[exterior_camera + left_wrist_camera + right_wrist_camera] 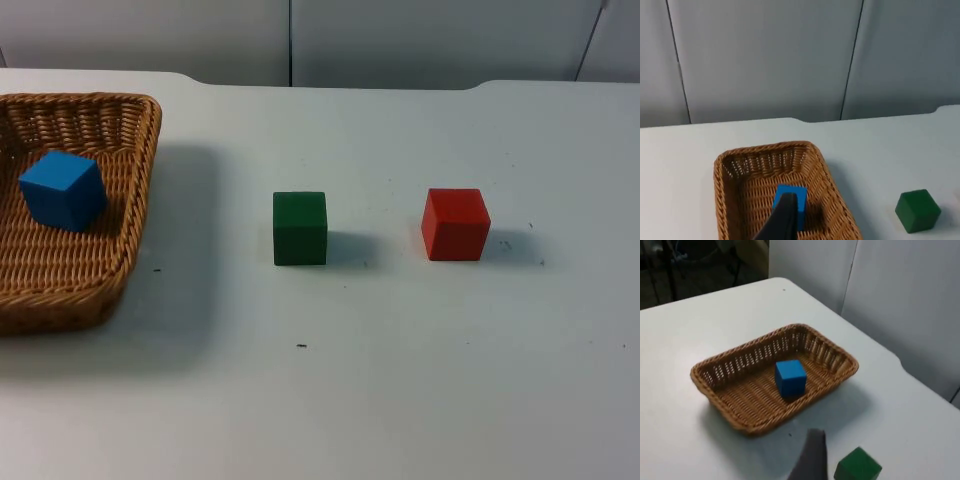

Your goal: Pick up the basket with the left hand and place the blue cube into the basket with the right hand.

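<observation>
The blue cube (62, 190) is sitting inside the basket (135, 215), which is resting on the table (420, 380) (neither gripper's finger state can be told), so the placing looks done.

white table top (420, 400) against a seamed grey partition wall (420, 40)

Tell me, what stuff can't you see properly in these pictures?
- Basket: its left part is cut off by the top view's edge.
- Blue cube: the left end effector's black fingertip covers part of it in the left wrist view.
- Green cube: cut off by the right wrist view's edge.
- Both end effectors: open or shut cannot be told.
</observation>
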Controlling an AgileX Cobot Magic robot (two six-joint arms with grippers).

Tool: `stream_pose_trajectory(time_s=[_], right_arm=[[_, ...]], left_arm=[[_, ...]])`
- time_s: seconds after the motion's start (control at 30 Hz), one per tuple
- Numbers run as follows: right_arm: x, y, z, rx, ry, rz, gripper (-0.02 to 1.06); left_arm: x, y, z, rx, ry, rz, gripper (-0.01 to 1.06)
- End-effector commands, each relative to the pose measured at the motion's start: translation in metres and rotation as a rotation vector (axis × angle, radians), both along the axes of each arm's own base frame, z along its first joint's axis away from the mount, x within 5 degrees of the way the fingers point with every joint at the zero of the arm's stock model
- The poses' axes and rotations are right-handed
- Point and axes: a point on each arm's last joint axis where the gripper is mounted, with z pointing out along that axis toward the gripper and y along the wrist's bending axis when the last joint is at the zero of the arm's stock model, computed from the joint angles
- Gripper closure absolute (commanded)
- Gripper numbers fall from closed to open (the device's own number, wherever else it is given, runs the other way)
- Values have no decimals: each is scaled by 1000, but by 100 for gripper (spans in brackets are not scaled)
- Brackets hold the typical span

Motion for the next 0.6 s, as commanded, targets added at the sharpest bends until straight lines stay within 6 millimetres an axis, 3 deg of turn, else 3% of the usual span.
stream_pose_trajectory(time_s=[0.0, 0.33, 0.47, 0.57], right_arm=[[-14, -13, -6, 36, -4, -14, 32], [-71, -56, -26, 36, 45, 37, 32], [-99, -75, -30, -2, 130, 70, 32], [-107, -83, -35, -8, 165, 59, 32]], left_arm=[[-12, -2, 1, 3, -29, -4, 14], [-55, 3, -5, 23, -69, 128, 14], [-81, 5, -16, 13, -43, 198, 14], [-89, 6, -24, 5, 5, 232, 14]])
